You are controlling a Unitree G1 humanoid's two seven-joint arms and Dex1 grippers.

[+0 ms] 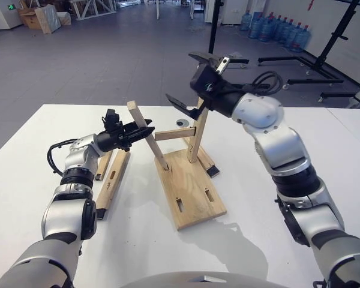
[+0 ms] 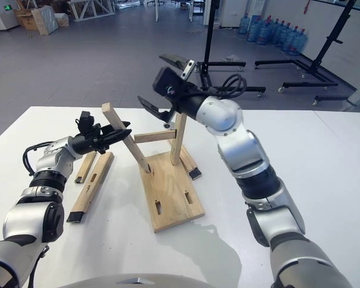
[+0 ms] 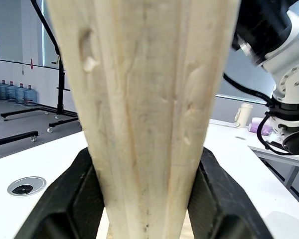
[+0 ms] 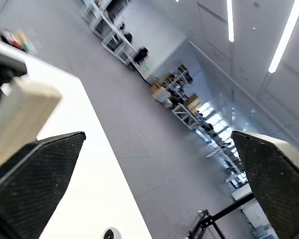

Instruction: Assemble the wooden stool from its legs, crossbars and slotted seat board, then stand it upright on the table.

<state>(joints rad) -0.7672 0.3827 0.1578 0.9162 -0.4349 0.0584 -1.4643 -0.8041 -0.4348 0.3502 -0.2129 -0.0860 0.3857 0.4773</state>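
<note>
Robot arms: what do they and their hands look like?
The left arm and right arm are rounded silver shells with black joints. The left hand and right hand are black, each with two tapered fingers. A black cable loops at each wrist.

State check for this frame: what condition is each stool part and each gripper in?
Seat board: flat on table, slots showing.
Tilted leg: seated in board, leaning.
Upright leg: seated in board, near vertical.
Crossbar: spans between the two legs.
Loose pieces: lying flat on table.
Left gripper: shut on tilted leg.
Right gripper: open, near upright leg's top.
</note>
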